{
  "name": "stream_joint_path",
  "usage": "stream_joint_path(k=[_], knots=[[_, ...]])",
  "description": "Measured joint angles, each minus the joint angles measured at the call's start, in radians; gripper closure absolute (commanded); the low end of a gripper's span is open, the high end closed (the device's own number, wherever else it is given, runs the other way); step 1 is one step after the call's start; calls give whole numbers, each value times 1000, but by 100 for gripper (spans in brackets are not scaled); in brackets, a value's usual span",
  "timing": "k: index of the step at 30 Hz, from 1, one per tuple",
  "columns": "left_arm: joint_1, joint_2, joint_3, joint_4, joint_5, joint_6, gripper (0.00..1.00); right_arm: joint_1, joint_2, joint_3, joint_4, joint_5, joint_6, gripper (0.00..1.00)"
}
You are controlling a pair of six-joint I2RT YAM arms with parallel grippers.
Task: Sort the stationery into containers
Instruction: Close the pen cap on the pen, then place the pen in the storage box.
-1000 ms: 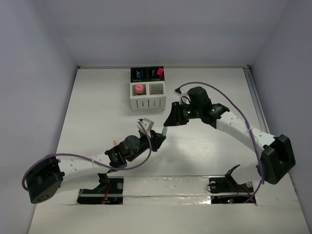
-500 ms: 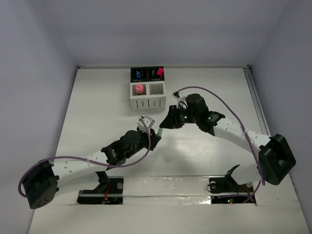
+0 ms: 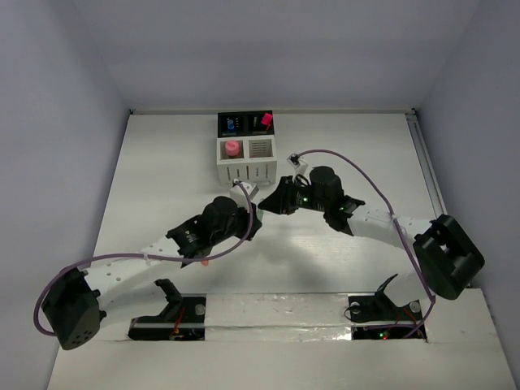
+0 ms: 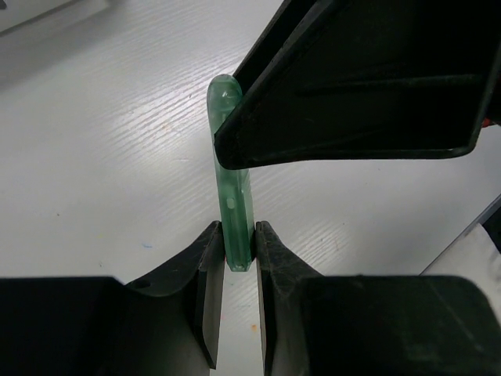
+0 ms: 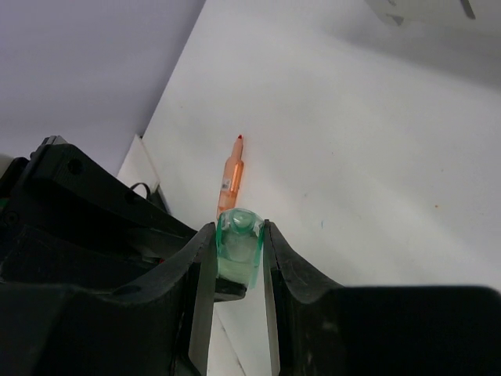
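- Plastic, see-through green, smooth, slim with a rounded tip: that's the pen (image 4: 232,184), held just on the near side of the slotted white cup block (image 3: 246,173).
- left gripper (image 4: 236,239) pinches its near end, jaws almost together around it.
- right gripper (image 5: 235,236) clamps the end closer to the block.
- Versus a second ago, both grippers and pen have slid nearer the block.

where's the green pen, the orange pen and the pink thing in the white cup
green pen (image 4: 236,205), left wrist view, middle of its visible barrel
orange pen (image 5: 231,178), right wrist view, middle of its barrel
pink thing (image 3: 232,148), top external view, its round pink top
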Motion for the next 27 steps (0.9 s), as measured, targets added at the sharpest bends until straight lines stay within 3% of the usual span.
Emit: stream_joint_path(k=[7, 10, 17, 19, 27], knots=[[14, 7, 13, 17, 3, -32, 100, 10, -3, -9, 79, 64, 55, 100], [23, -12, -30, 111, -1, -74, 97, 21, -14, 12, 79, 132, 83, 100], [34, -216, -188, 364, -34, -144, 55, 59, 16, 231, -70, 264, 77, 100], [34, -275, -207, 401, -39, -151, 50, 51, 40, 299, -84, 279, 76, 100], [25, -446, -262, 385, -78, -139, 12, -27, 191, 525, -114, 385, 7, 100]])
